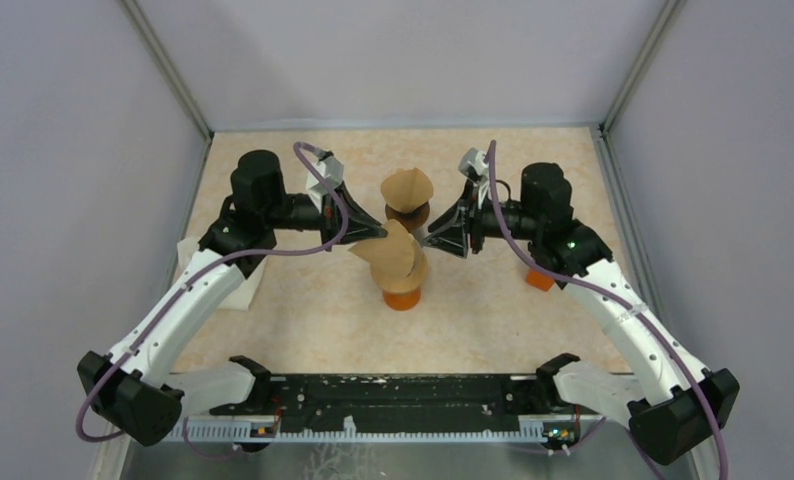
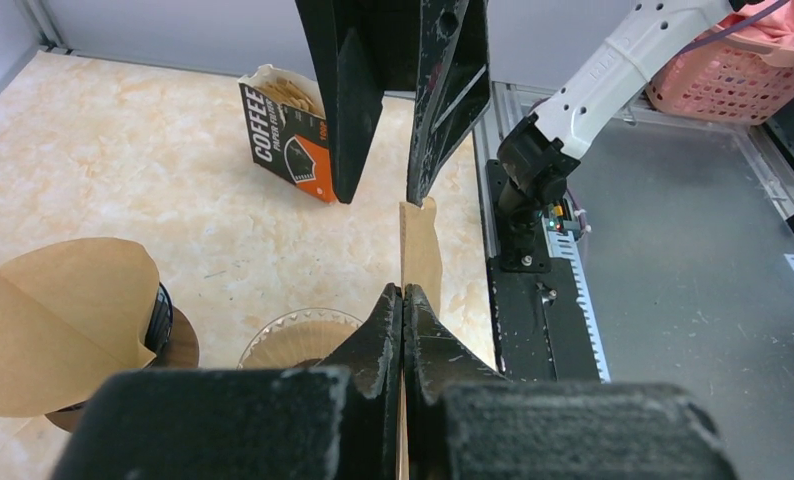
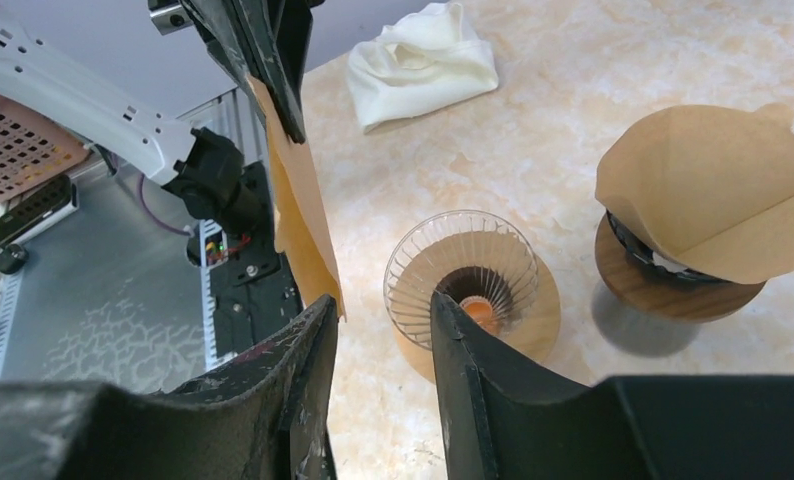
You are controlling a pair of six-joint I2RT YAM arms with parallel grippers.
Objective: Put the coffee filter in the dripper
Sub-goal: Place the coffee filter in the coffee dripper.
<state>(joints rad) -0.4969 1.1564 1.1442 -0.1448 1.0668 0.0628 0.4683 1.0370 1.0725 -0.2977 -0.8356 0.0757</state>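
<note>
Filter (image 1: 391, 256) masks dripper's (image 3: 463, 262) glass from above, left claw (image 2: 403, 300) pinching it.

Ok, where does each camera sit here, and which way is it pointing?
Top: above and behind the arms, looking down on the table; both arms whole, left hand and right hand nearly meeting.
Left wrist: on the left arm, looking along its shut fingers, which pinch the paper filter, towards the right hand.
Right wrist: on the right arm, looking past its parted fingers towards the left hand.
Shared: both wrist views show the filter, the glass dripper and a second dripper.
</note>
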